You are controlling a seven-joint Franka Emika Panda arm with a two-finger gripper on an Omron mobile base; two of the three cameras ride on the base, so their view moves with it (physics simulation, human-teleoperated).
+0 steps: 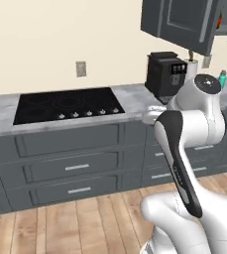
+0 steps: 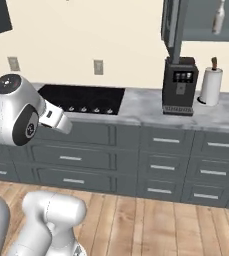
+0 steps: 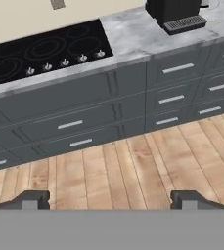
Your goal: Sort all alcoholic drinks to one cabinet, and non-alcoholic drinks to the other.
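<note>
Closest to the hand camera, the gripper [image 3: 109, 199] shows its two dark fingertips [image 3: 31, 199] standing wide apart with nothing between them, above the wooden floor [image 3: 133, 171]. Behind the floor, from left to right, the hand view shows the black cooktop [image 3: 45, 51] set in the grey marbled counter [image 3: 128, 34], the grey base drawers [image 3: 84, 122] with silver handles below it, and the foot of the black coffee machine [image 3: 177, 14]. In the left base view the white arm [image 1: 184, 144] covers the right part, and a teal bottle [image 1: 222, 78] with a grey cap stands on the counter just behind its upper joint, near the right edge; above hangs an open dark grey wall cabinet [image 1: 184, 22], with a small red patch at its right edge that I cannot identify. The right base view gives what the others do not: a pale cream-white long-necked bottle [image 2: 218, 17] standing on the shelf of the overhead cabinet [image 2: 201, 34], and lower, right of the coffee machine, a white paper-towel roll [image 2: 210, 86] on the counter.
</note>
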